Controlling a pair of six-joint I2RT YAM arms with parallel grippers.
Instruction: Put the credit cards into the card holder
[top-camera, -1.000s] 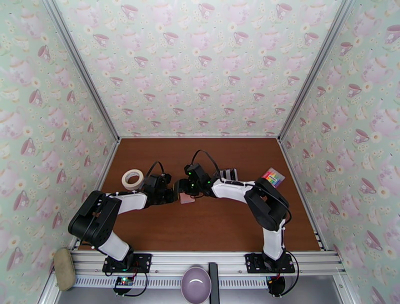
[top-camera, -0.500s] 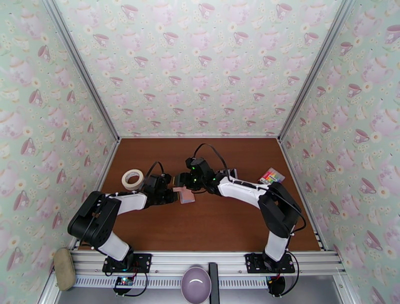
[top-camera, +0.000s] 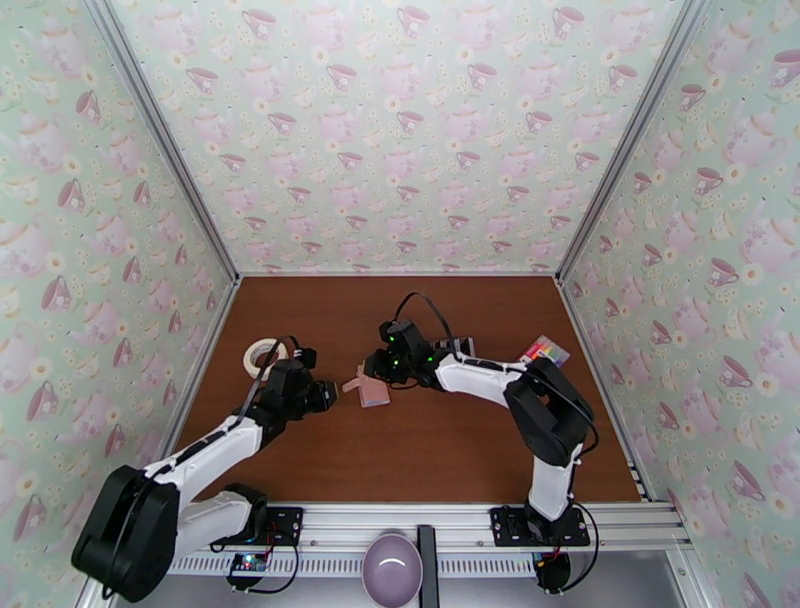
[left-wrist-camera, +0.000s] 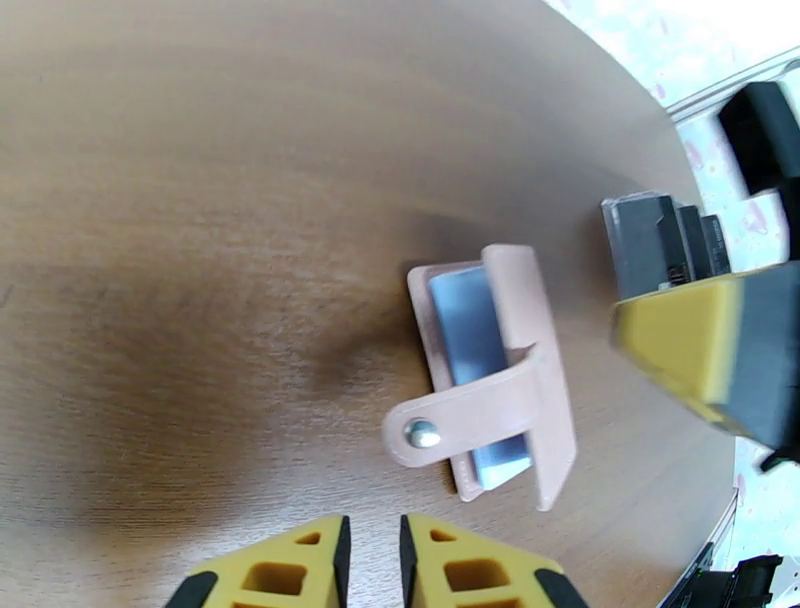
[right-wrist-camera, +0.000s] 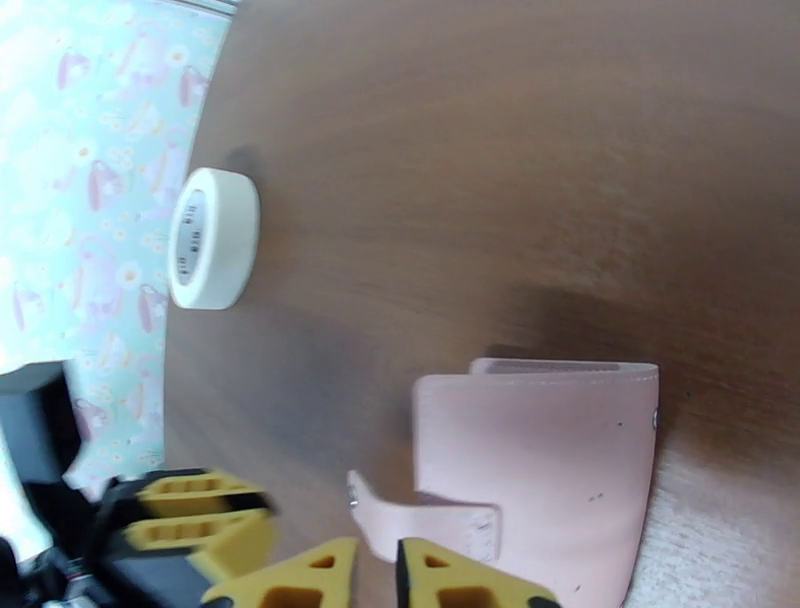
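The pale pink card holder (top-camera: 373, 391) lies flat mid-table, its snap tab (left-wrist-camera: 425, 433) sticking out to one side and a pale blue surface (left-wrist-camera: 462, 335) showing under the flap. Whether that blue is a card I cannot tell. My left gripper (top-camera: 326, 397) sits just left of the holder, apart from it, its fingers (left-wrist-camera: 440, 565) nearly touching with nothing between them. My right gripper (top-camera: 377, 366) hovers at the holder's far edge, shut and empty, its fingertips (right-wrist-camera: 440, 575) just short of the tab (right-wrist-camera: 420, 515). The credit cards (top-camera: 460, 346) stand as a striped row behind the right arm.
A roll of white tape (top-camera: 262, 355) lies at the left, also seen as the tape (right-wrist-camera: 213, 238) from the right wrist. A rainbow-striped block (top-camera: 546, 350) sits near the right wall. A purple bowl (top-camera: 392, 568) rests on the front rail.
My left arm has pulled back to the left and let go of the holder. My right gripper has closed from wide open, staying over the holder's far edge.
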